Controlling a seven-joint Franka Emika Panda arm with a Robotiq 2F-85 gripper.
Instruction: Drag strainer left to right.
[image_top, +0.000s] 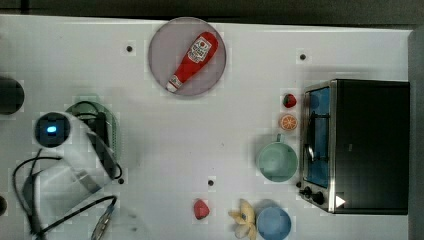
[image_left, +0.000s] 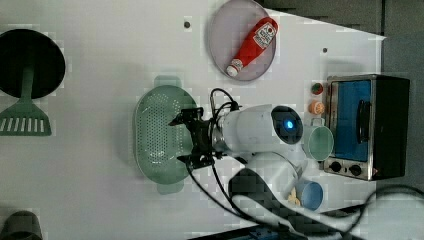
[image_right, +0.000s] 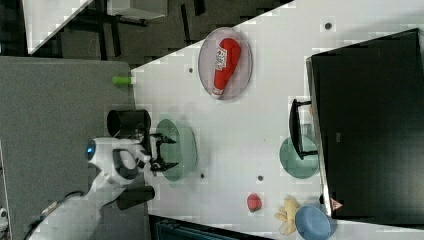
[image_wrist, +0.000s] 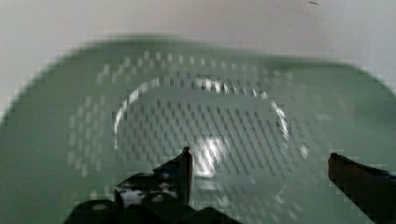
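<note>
1. My one gripper (image_left: 187, 138) hangs over the strainer's bowl with its two black fingers (image_wrist: 180, 172) spread wide apart and nothing between them; in the left view it sits above the bowl's 3 o'clock side.
2. There is one strainer (image_left: 155, 131), pale mint green and oblong, lying flat on the white table (image_top: 165, 150). In the top view it sits toward the table's 9 o'clock edge, mostly under my arm (image_top: 75, 155).
3. In the wrist view the perforated centre of that strainer lies right under my fingertips; I cannot tell whether they touch it.
4. One grey plate (image_top: 162, 55) sits toward 12 o'clock of the table in the top view, with one red ketchup bottle (image_top: 193, 60) lying on it.
5. One toaster oven (image_top: 367, 145) stands at the 3 o'clock edge in the top view.
6. Just beside the oven at its 9 o'clock lies one mint cup (image_top: 277, 161).
7. One blue bowl (image_top: 273, 223) sits toward 5 o'clock, with one banana toy (image_top: 244, 216) touching it.
8. Small toy foods, three counted: one strawberry (image_top: 289, 100), one orange slice (image_top: 288, 122), one red piece (image_top: 201, 209) at 6 o'clock.
9. In the left view, one green spatula (image_left: 26, 115) lies at 9 o'clock of the strainer, well apart.
</note>
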